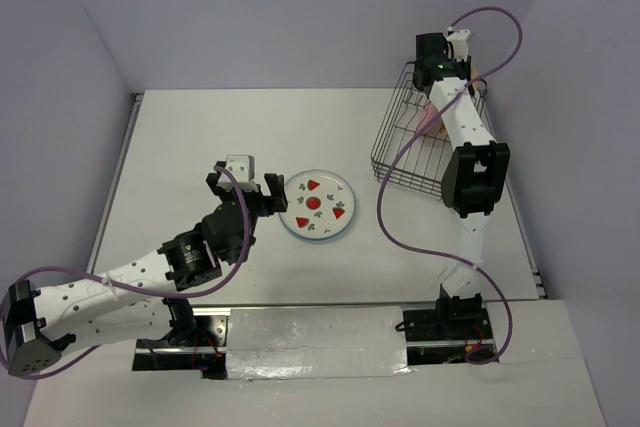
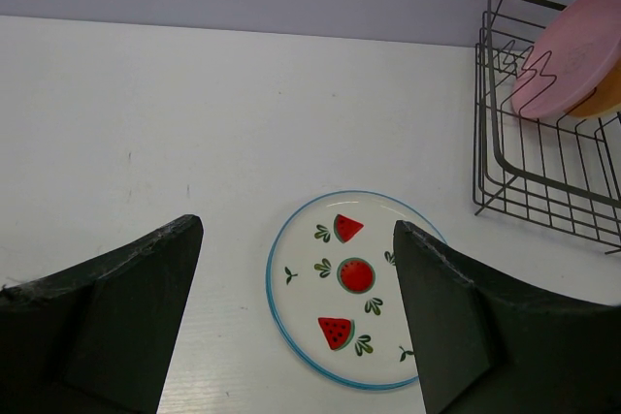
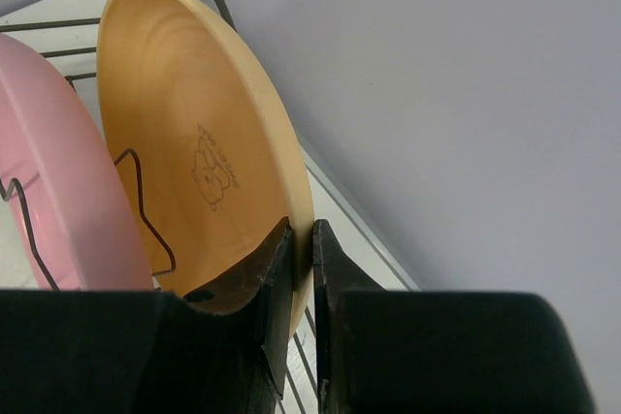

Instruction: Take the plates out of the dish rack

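The white plate with red fruit prints and green specks (image 1: 318, 206) lies flat on the table; in the left wrist view (image 2: 354, 288) it has a blue rim. My left gripper (image 1: 245, 189) is open and empty just left of it, its jaws (image 2: 296, 230) apart off the plate's left edge. The black wire dish rack (image 1: 410, 162) stands at the back right. In it the pink plate (image 3: 58, 191) and the yellow-orange plate (image 3: 194, 143) stand on edge. My right gripper (image 3: 303, 235) is shut on the yellow-orange plate's rim, one finger on each face.
The rack (image 2: 543, 191) with the pink plate (image 2: 568, 50) sits to the right of the fruit plate. The back and right walls stand close behind the rack. The right arm's purple cable (image 1: 385, 217) hangs beside the rack.
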You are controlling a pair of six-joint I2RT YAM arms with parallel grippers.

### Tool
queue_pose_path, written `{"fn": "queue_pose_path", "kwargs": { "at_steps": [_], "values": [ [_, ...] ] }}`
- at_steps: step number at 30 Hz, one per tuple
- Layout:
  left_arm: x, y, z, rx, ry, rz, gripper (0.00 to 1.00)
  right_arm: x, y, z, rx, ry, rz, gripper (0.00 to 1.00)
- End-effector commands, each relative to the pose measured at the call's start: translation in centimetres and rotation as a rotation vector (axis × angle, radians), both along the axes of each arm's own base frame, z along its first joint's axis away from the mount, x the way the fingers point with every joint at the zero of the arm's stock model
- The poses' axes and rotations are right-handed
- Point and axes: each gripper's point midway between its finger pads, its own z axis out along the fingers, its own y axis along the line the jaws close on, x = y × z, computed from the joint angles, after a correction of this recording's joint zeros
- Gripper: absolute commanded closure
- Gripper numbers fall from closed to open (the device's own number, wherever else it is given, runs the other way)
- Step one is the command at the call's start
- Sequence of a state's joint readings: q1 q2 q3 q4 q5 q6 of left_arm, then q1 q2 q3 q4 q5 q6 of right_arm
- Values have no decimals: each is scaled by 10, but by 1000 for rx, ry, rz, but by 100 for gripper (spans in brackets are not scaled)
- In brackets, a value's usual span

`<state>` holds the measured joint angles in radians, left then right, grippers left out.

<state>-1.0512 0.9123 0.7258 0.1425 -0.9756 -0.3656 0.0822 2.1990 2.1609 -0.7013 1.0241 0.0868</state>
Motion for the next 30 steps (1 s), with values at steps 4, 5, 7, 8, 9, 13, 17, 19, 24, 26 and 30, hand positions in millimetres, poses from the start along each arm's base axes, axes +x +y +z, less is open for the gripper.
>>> {"fn": "queue_pose_path", "kwargs": {
  "at_steps": [4,5,7,8,9,13,17,19,24,26,30],
  "values": [
    [0,1,17,-50,-38,9,8,-13,0,110,-47,-311,-47,100],
    [0,2,17,-52,-39,9,8,-13,0,109,-53,-304,-44,100],
    [-1,1,17,-54,-37,9,8,-12,-1,106,-61,-294,-51,100],
    [-1,2,17,-54,-37,9,8,-12,-2,102,-66,-284,-56,100],
    [-1,2,17,-53,-38,9,8,-10,-1,100,-66,-291,-58,100],
    [0,2,16,-50,-40,12,8,-9,-7,87,-123,-226,-78,100],
    [0,1,16,-45,-37,12,8,-9,-8,84,-144,-224,-85,100],
    [0,0,16,-46,-37,10,8,-3,-4,82,-113,-242,-54,100],
    [0,2,16,-47,-40,13,8,4,2,81,-86,-253,-9,100],
    [1,1,16,-43,-38,12,8,5,2,83,-91,-252,-14,100],
    [2,-1,14,-35,-34,12,8,1,3,88,-68,-283,-12,100]
  ]
}}
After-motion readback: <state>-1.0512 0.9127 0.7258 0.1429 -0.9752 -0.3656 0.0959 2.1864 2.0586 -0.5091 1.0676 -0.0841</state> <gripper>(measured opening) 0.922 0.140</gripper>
